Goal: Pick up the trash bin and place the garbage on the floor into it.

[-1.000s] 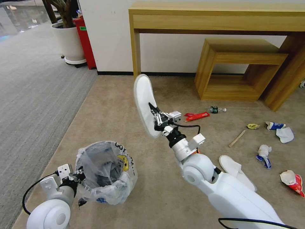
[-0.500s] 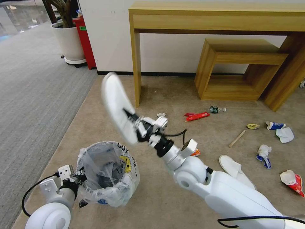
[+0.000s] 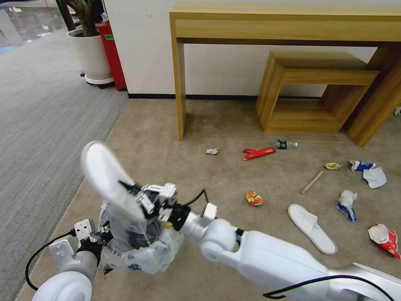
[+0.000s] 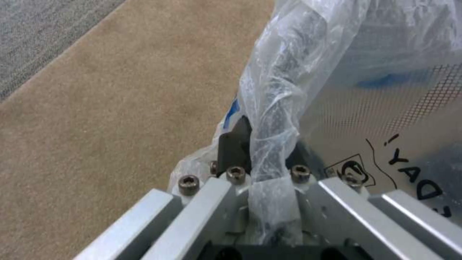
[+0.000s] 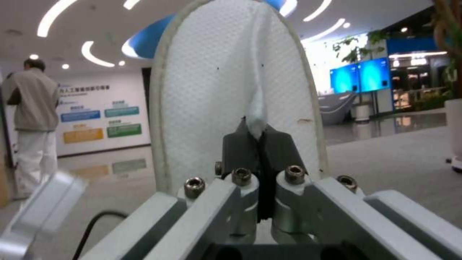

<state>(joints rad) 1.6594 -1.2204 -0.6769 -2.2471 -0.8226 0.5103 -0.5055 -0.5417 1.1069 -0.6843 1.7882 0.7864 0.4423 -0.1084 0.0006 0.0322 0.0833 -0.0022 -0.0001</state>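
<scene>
The trash bin (image 3: 140,248), lined with a crinkly whitish bag, stands low at the near left on the beige floor (image 3: 234,125). My left gripper (image 3: 100,233) is shut on its rim; in the left wrist view the left gripper (image 4: 262,144) pinches the bag of the bin (image 4: 385,108). My right gripper (image 3: 130,193) is shut on a white slipper (image 3: 106,177), held tilted right above the bin's mouth. In the right wrist view the right gripper (image 5: 257,135) clamps a fold of the slipper (image 5: 212,90). Garbage lies to the right: another slipper (image 3: 312,228), orange wrapper (image 3: 254,198), red wrapper (image 3: 259,153), bottle (image 3: 286,144), stick (image 3: 312,181).
More litter lies at the far right: tissues (image 3: 375,177), a blue-white wrapper (image 3: 361,165), a red-white wrapper (image 3: 384,238). A wooden desk (image 3: 284,25) and low wooden stool (image 3: 317,92) stand against the wall. A potted plant (image 3: 90,54) and grey ribbed carpet (image 3: 41,125) are at left.
My right arm has swung the slipper left and nearer, from over the middle of the carpet to above the bin. The left gripper and the bin have stayed put.
</scene>
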